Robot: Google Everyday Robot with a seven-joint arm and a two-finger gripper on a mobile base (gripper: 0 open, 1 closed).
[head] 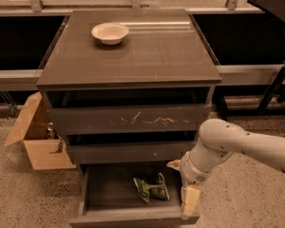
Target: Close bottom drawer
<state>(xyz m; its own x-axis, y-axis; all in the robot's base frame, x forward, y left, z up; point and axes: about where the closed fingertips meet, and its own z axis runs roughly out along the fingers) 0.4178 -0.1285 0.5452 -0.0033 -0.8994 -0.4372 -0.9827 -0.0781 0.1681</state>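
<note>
The bottom drawer (133, 219) of a dark grey-brown cabinet stands pulled open at the bottom of the camera view. A crumpled green bag (151, 188) lies inside it. Above it are the mid-sized drawer (128, 152) and the widest drawer with white scratches (126, 119), both pushed in. My white arm comes in from the right, and my gripper (189, 201) hangs at the open drawer's right front corner, its cream fingers (191, 197) pointing down beside the drawer's right wall.
A white bowl (109, 33) sits on the cabinet top (147, 56). An open cardboard box (35, 139) stands on the floor left of the cabinet. A dark table leg (275, 87) stands at the right. Speckled floor surrounds the cabinet.
</note>
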